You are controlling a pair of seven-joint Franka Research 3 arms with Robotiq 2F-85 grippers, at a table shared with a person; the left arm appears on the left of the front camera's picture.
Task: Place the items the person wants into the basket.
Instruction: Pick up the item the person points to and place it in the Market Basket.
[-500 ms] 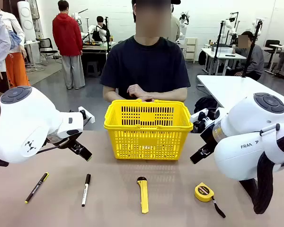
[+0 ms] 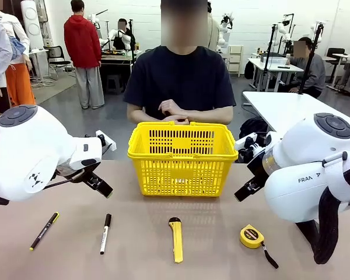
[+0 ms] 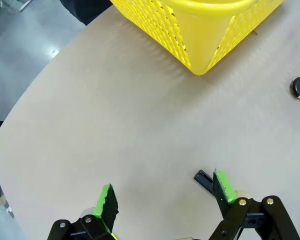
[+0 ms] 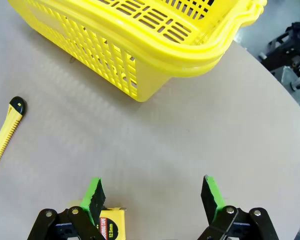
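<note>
1. While the person (image 2: 181,81) in a navy T-shirt rests clasped hands (image 2: 174,109) just behind the far rim of the yellow shopping basket (image 2: 182,153), both robot arms hang back on either side of it, seemingly because no item has been singled out.
2. Left claw (image 3: 165,194): released, fingers spread wide with nothing between them, poised above the bare surface (image 3: 115,125) left of the basket.
3. Right claw (image 4: 152,196): likewise released and empty, hovering over the yellow tape measure (image 4: 110,225) at the near right.
4. Tools lie in a row along the near edge, spaced apart so that each can be taken singly: black pen (image 2: 44,231) at the left end, white marker (image 2: 105,233) beside it, yellow utility knife (image 2: 176,240) at centre.
5. Pen and marker sit nearer than the left claw; the marker is the closer of the two. The knife lies between the claws, well apart from each. All three rest outside the basket.
</note>
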